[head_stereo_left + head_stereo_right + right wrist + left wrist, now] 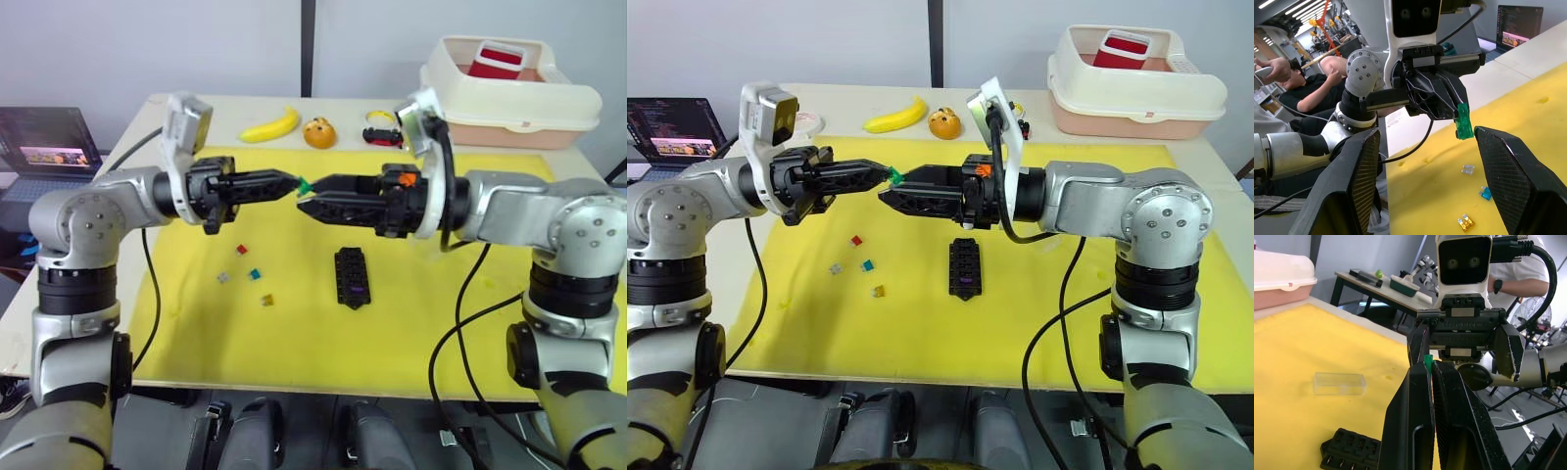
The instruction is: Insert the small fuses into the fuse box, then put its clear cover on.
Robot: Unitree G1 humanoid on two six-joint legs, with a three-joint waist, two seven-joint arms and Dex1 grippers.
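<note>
Left fingers [294, 183] pinch the green fuse [305, 183]; right fingers [1420, 161], spread wide, should close squarely before release.

no legible text, label or number appeared anywhere, dark laptop screen [44, 147] showed only unreadable lines and a colourful picture

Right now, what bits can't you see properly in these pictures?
- Fuse box: its slots are too small in the eye views; cut off by the bottom edge in the left wrist view.
- Green fuse: its lower part sits hidden between the left end effector's fingers in that view.
</note>
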